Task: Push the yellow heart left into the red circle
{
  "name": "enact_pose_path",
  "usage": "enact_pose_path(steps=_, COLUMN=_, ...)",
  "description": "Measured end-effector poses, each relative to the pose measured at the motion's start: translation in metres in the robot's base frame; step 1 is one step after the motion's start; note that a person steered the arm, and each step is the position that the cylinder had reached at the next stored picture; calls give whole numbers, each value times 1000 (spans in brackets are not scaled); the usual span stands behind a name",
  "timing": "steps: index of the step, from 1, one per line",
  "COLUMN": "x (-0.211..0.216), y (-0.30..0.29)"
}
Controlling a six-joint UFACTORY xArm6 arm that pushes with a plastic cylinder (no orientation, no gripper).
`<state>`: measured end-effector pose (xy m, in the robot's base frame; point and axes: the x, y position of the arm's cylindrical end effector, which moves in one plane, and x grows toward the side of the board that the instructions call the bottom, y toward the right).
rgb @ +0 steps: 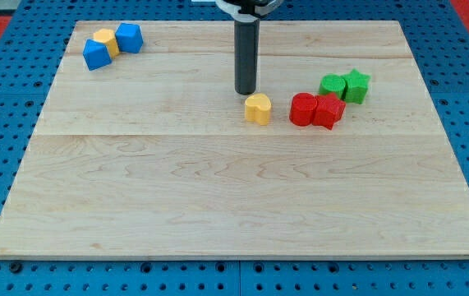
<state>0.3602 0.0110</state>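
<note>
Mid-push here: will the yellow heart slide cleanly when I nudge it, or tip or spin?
The yellow heart looks squat and flat-bottomed, so it will probably slide rather than tip. Its lobed outline may let it rotate under an off-centre push. My tip sits just above-left of it, and the smooth wooden board likely offers little grip.

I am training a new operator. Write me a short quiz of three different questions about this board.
1. True or false: my tip touches the red circle.
2. Which block lies nearest my tip? A) green star B) yellow heart C) blue block
3. Fill in: seen in the view, the red circle lies to the ____ of the yellow heart.

Key: 1 false, the tip stands just above the heart's top-left, apart from the circle; 2 B; 3 right.
</note>
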Motion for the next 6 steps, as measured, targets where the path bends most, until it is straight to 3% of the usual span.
enact_pose_path(steps=3, x=72, y=-17)
enact_pose_path(steps=5, x=69, y=21)
enact_pose_path(steps=6, x=68, y=10)
